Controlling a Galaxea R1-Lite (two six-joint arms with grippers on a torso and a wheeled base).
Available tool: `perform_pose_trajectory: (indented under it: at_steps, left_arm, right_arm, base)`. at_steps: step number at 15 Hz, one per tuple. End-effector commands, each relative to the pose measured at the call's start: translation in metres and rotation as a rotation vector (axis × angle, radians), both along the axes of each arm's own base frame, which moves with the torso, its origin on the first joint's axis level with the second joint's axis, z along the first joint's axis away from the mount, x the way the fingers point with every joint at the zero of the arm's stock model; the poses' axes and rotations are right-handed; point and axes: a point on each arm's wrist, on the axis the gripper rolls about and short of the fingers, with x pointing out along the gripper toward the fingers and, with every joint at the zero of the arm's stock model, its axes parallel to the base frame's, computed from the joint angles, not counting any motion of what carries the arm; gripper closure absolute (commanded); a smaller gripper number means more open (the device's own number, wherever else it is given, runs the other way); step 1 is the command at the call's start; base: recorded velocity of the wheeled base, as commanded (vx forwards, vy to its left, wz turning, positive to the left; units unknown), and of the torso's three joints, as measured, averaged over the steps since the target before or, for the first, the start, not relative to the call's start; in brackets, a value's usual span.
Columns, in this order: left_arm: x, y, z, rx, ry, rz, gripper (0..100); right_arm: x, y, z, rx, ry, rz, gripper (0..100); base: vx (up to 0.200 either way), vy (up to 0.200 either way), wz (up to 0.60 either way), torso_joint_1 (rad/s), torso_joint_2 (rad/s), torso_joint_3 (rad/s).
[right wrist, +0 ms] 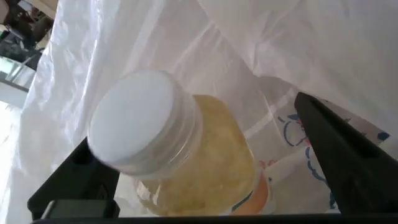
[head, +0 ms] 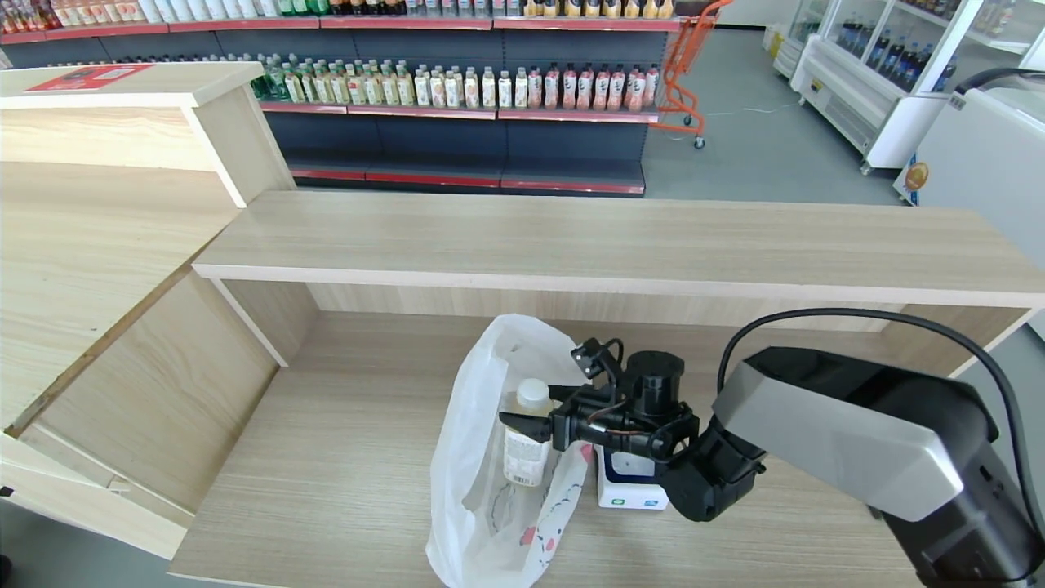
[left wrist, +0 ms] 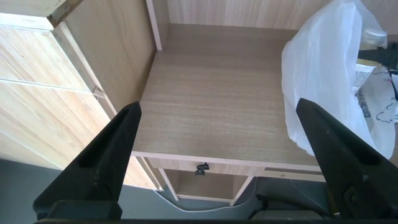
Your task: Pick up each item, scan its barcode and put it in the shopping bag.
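Bottle (head: 526, 445) is standing upright inside the shopping bag (head: 469, 498) on the counter. My right gripper (head: 529, 412) is straddling it, fingers spread wide and gripping nothing. My left gripper (left wrist: 219, 109) is hanging open too.

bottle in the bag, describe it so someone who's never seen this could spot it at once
On the lower wooden counter stands a white shopping bag, open at the top. Upright inside it, flanked by the right pincer, is the bottle: white cap, pale yellow contents, a label round its middle. The white box nearby is squat and stands outside the bag.
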Motion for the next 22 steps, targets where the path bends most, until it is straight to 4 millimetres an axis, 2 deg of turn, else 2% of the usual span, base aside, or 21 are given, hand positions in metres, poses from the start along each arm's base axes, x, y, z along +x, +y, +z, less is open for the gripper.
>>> perform_pose_trajectory:
  at_steps: [1, 5, 10, 13, 14, 15, 16, 17, 18, 19, 20, 22]
  left_arm:
    - [0.000, 0.000, 0.000, 0.000, 0.000, 0.000, 0]
    - [0.000, 0.000, 0.000, 0.000, 0.000, 0.000, 0]
    - [0.000, 0.000, 0.000, 0.000, 0.000, 0.000, 0]
    - [0.000, 0.000, 0.000, 0.000, 0.000, 0.000, 0]
    - [0.000, 0.000, 0.000, 0.000, 0.000, 0.000, 0]
    - [0.000, 0.000, 0.000, 0.000, 0.000, 0.000, 0]
    - [0.000, 0.000, 0.000, 0.000, 0.000, 0.000, 0]
    - [0.000, 0.000, 0.000, 0.000, 0.000, 0.000, 0]
    - [0.000, 0.000, 0.000, 0.000, 0.000, 0.000, 0]
    - [0.000, 0.000, 0.000, 0.000, 0.000, 0.000, 0]
    - [0.000, 0.000, 0.000, 0.000, 0.000, 0.000, 0]
    - [0.000, 0.000, 0.000, 0.000, 0.000, 0.000, 0]
  right_arm:
    - [-0.002, -0.005, 0.029, 0.065, 0.026, -0.015, 0]
    - [-0.026, -0.026, 0.070, 0.182, 0.198, -0.043, 0]
    - [-0.054, -0.065, 0.087, 0.182, 0.250, -0.106, 0]
    - [-0.075, -0.113, 0.098, 0.124, 0.192, -0.217, 0]
    - [-0.093, -0.134, 0.101, 0.077, 0.156, -0.252, 0]
    - [-0.101, -0.146, 0.104, 0.056, 0.128, -0.276, 0]
    - [-0.113, -0.166, 0.121, 0.028, 0.045, -0.323, 0]
    - [-0.118, -0.173, 0.129, 0.008, 0.021, -0.349, 0]
    - [-0.134, -0.205, 0.148, -0.123, -0.077, -0.448, 0]
    - [-0.141, -0.228, 0.154, -0.217, -0.106, -0.547, 0]
    - [-0.148, -0.244, 0.159, -0.269, -0.088, -0.668, 0]
    - [-0.163, -0.258, 0.164, -0.310, -0.031, -0.824, 0]
  base:
    - [0.000, 0.000, 0.00, 0.000, 0.00, 0.000]
    - [0.000, 0.000, 0.00, 0.000, 0.00, 0.000]
    - [0.000, 0.000, 0.00, 0.000, 0.00, 0.000]
    - [0.000, 0.000, 0.00, 0.000, 0.00, 0.000]
    - [0.000, 0.000, 0.00, 0.000, 0.00, 0.000]
    - [0.000, 0.000, 0.00, 0.000, 0.00, 0.000]
    - [0.000, 0.000, 0.00, 0.000, 0.00, 0.000]
    - [0.000, 0.000, 0.00, 0.000, 0.00, 0.000]
    - [0.000, 0.000, 0.00, 0.000, 0.00, 0.000]
    - [0.000, 0.000, 0.00, 0.000, 0.00, 0.000]
    - [0.000, 0.000, 0.00, 0.000, 0.00, 0.000]
    - [0.000, 0.000, 0.00, 0.000, 0.00, 0.000]
